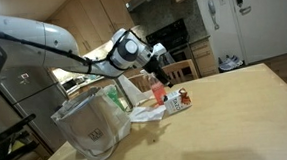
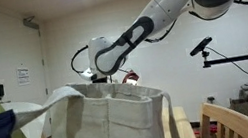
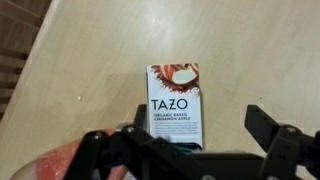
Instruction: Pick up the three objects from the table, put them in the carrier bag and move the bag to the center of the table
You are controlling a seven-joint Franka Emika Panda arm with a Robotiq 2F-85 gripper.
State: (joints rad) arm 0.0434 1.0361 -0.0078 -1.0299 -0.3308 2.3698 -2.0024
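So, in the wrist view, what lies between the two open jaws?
The Tazo box, flat on the table, nearer one jaw; beside it is a reddish object. The wrist view shows this.

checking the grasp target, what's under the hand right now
A Tazo box lies flat, label up, on the table beneath the open hand. The hand covers the box's near end, and the reddish blur beside it is a bottle of red drink.

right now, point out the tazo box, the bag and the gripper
tazo box (image 3: 172, 100): wrist view, middle of its printed face
bag (image 2: 123, 125): in an exterior view, its front wall
gripper (image 3: 197, 115): wrist view, midway between fingertips
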